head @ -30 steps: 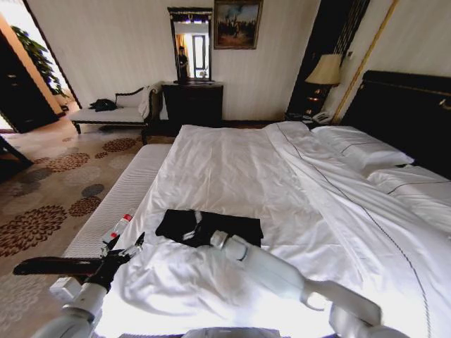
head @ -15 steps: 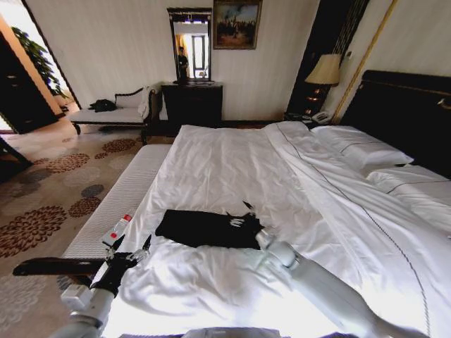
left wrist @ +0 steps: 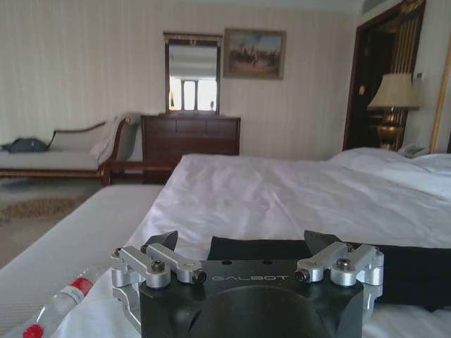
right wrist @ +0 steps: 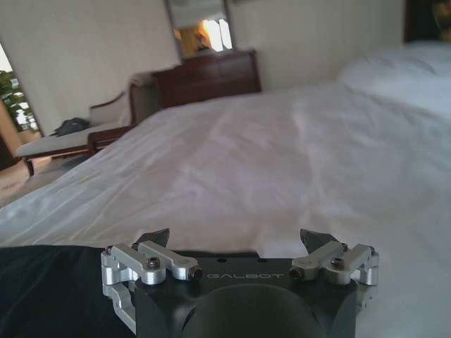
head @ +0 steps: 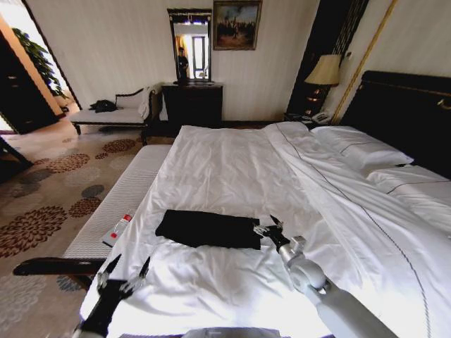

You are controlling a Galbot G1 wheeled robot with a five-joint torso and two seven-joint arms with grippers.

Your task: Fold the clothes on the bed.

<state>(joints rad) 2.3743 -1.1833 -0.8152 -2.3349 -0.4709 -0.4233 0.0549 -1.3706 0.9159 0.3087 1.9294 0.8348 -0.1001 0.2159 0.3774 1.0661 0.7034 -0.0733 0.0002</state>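
Folded T-shirt, both grippers released

T-shirt (head: 208,229) lies mid-frame on the bed (head: 232,169). Right gripper (head: 268,227), jaws spread, sits beside its right edge; left gripper (head: 125,271), jaws spread, lower left. Withdraw without snagging fabric.

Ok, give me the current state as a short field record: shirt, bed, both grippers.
shirt: black T-shirt lies as a flat folded rectangle on the white sheet, lettering hidden
bed: white bed, sheet wrinkled around the shirt, pillows by the dark headboard
left gripper: left gripper open, holding nothing, low at the near left bed edge, apart from the shirt
right gripper: right gripper open, holding nothing, at the shirt's right end
other: small red-capped bottle on the pale bench beside the bed
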